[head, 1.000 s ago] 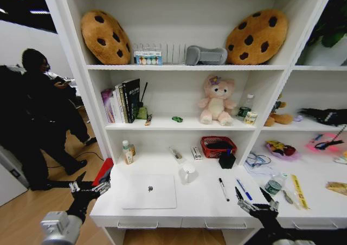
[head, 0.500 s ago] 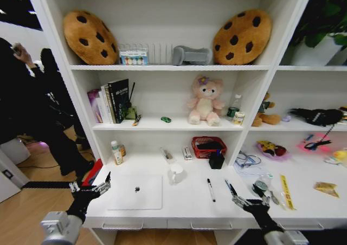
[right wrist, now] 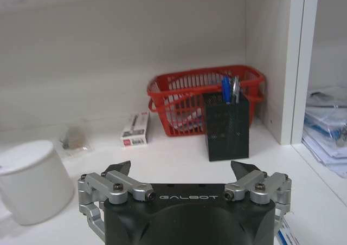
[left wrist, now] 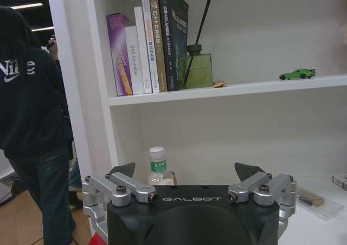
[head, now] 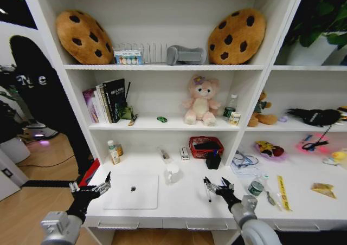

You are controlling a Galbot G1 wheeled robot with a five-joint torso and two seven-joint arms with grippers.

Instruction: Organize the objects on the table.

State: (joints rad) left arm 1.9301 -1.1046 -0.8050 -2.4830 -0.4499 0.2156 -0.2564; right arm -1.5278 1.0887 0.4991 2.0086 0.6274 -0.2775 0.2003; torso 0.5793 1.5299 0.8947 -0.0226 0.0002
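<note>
The right gripper (head: 218, 187) hung low over the worktop (head: 184, 199), its jaws spread and empty, right by the black marker (head: 206, 189), which lay flat on the white top to the right of the mug (head: 172, 173). The marker looked light, stiff and smooth, likely to roll if nudged; a pinch across the middle of its barrel seemed the safest hold. The gripper covered part of it, so its full length and cap end could not be made out, and only part of a blue pen could be picked out on the surface beside it.

The left gripper (head: 90, 189) waited at the worktop's left edge, jaws also released, beside the laptop (head: 132, 191). That lay closed and flat, thin, rigid, probably heavy and slippery, with little edge to catch.

The green toy car (head: 162, 119) sat on the middle shelf (head: 162, 126), tiny and light, easily knocked away.
</note>
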